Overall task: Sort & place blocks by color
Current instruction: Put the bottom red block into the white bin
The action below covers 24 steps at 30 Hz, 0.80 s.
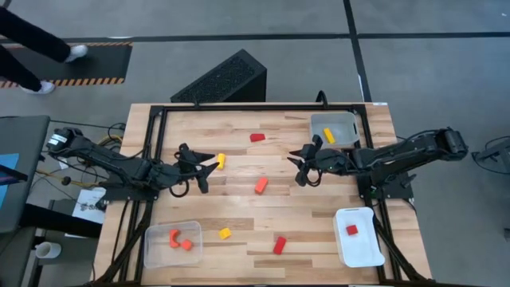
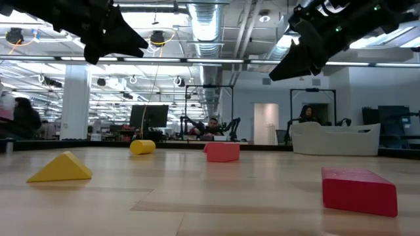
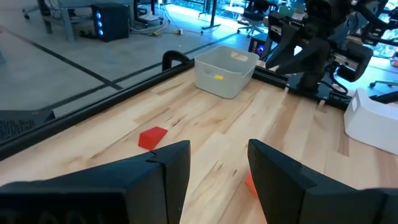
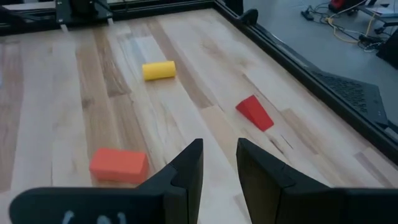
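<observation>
Table (image 1: 263, 231): pale butcher-block wood in lengthwise strips, edged by a black metal frame (image 1: 159, 112)
Loose blocks, count: five on the bare wood, all small, solid-coloured, matt
Red wedge (image 1: 257, 137): sloped chunk, toward the far edge, mid-table
Yellow cylinder (image 1: 221, 161): short round bar, just beside the left gripper's tips
Orange bar (image 1: 260, 185): rectangular, centre of table, between the two grippers
Yellow wedge (image 1: 225, 233): triangular prism, near edge, right of the clear tray
Red bar (image 1: 280, 245): rectangular, tilted, near edge, between the two front trays
Trays, count: three plastic
Clear tray, front left (image 1: 156, 233): transparent, rounded corners; holds two orange blocks (image 1: 180, 241), one of them curved
White tray, front right (image 1: 358, 251): opaque, glossy; holds one red block (image 1: 351, 230)
Translucent bin, back right (image 1: 339, 119): frosted walls; holds one yellow block (image 1: 329, 135)
Blocks in all: nine, three red, three orange, three yellow
Left gripper (image 1: 209, 169): dark fingers parted, nothing between them, raised above the table left of centre
Right gripper (image 1: 302, 165): dark fingers slightly parted, nothing held, raised above the table right of centre, near the translucent bin
Beyond the table: black perforated box (image 1: 223, 78) on grey floor; a person's legs (image 1: 36, 48) at the far left
</observation>
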{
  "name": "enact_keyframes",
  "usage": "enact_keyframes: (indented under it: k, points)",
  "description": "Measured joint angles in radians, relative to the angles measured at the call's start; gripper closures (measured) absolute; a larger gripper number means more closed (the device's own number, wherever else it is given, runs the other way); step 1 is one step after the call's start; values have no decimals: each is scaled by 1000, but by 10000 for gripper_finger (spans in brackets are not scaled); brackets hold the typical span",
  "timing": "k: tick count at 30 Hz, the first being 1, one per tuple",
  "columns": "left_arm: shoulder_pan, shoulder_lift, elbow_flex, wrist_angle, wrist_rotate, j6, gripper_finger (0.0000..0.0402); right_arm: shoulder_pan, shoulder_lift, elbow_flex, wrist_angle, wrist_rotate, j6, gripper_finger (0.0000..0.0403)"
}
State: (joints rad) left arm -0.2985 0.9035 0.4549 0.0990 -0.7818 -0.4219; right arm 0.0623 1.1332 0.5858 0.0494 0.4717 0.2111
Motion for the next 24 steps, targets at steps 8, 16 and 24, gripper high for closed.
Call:
enact_keyframes:
  k: [8, 16, 24]
  points:
    - [0, 0, 0, -3, 0, -42, 254, 1, 0, 0, -5, 0, -3, 282]
    - [0, 0, 0, -3, 0, -59, 254, 3, 0, -1, -12, -4, -10, 282]
    - [0, 0, 0, -3, 10, -62, 254, 3, 0, -1, -12, -4, -10, 282]
